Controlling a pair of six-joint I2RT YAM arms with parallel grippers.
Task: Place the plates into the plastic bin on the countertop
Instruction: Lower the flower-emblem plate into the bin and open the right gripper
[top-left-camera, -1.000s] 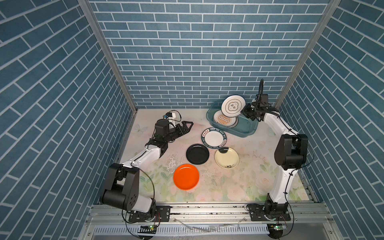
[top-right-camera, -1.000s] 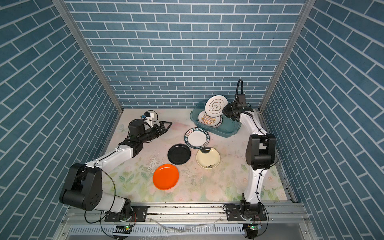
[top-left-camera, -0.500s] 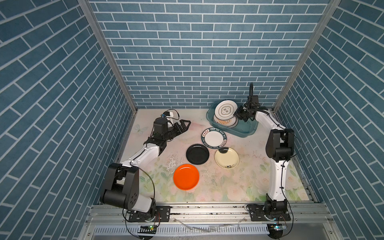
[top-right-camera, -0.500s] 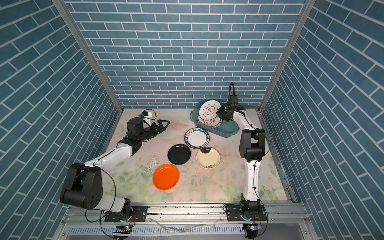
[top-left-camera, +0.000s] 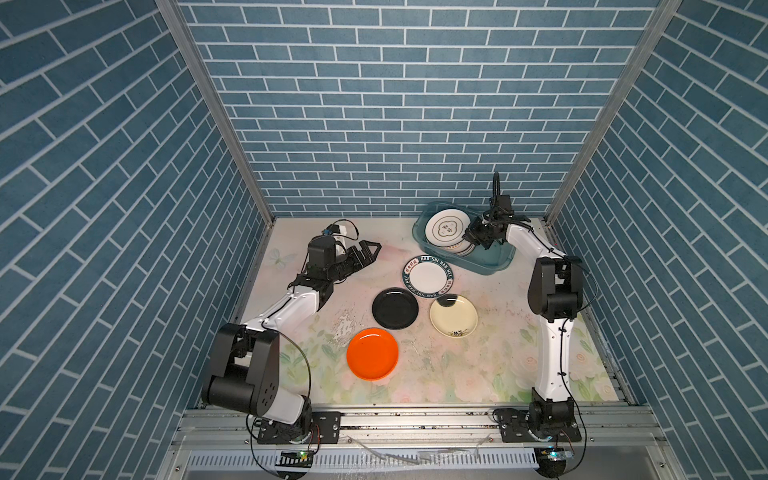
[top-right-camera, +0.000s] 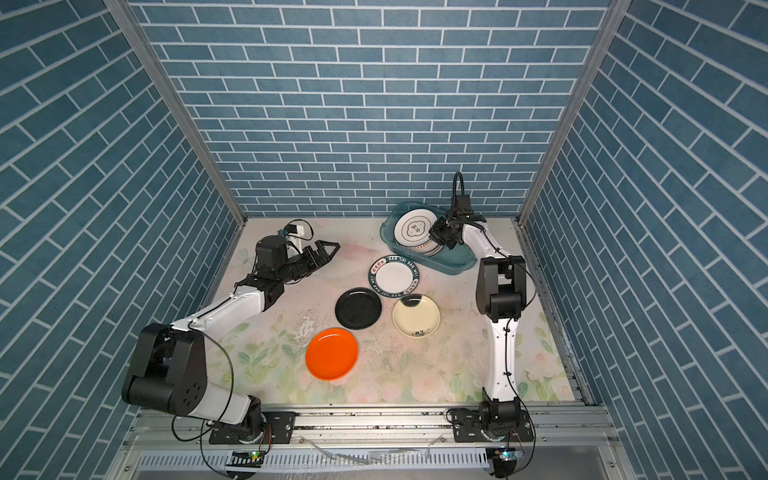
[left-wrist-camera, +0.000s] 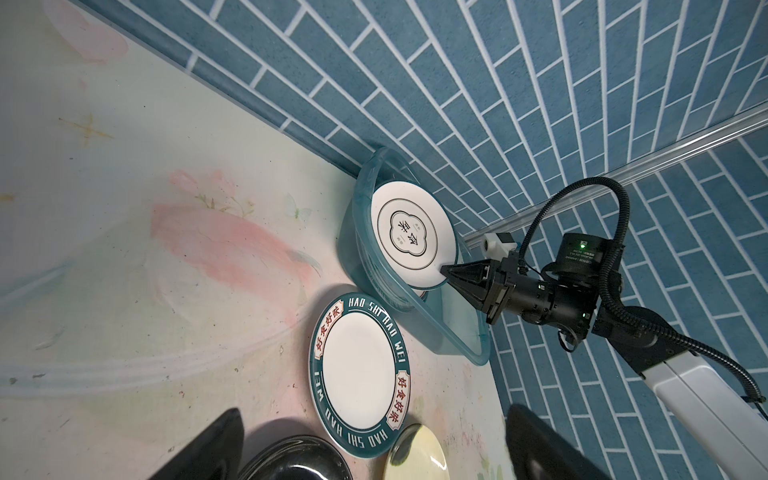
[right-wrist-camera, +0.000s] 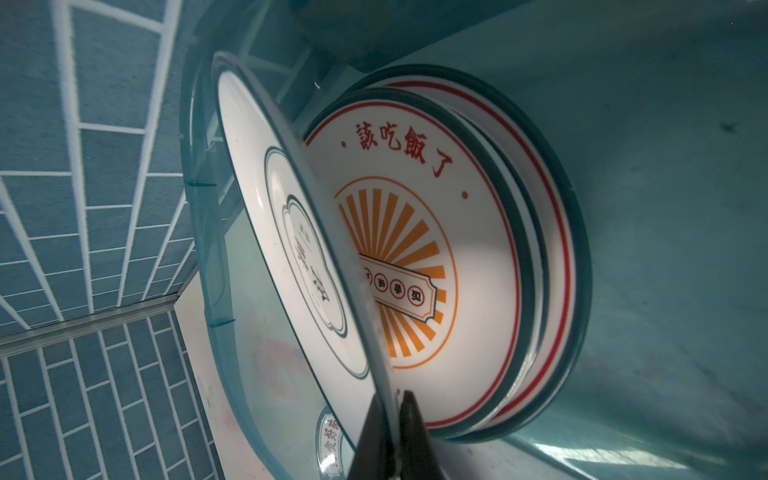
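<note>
Right end effector (top-left-camera: 470, 236) is clamped on the rim of a white plate (top-left-camera: 446, 227). The plate extends toward 9 o'clock from it and tilts over the stack (right-wrist-camera: 478, 249) inside the plastic bin (top-left-camera: 494, 264), at 1 o'clock on the surface (top-left-camera: 457, 374). Left end effector (top-left-camera: 375, 246) has its fingers apart and empty, well apart from the bin at its 9 o'clock.

Left arm (top-left-camera: 286, 307): folded at the base, forearm stretched low toward the back; left hand (top-left-camera: 371, 252) spread wide, holding nothing. Right arm (top-left-camera: 552, 353): upright column, forearm angled back and inward; right hand (top-left-camera: 471, 237) pinched tight on white plate (top-left-camera: 445, 226) rim
</note>
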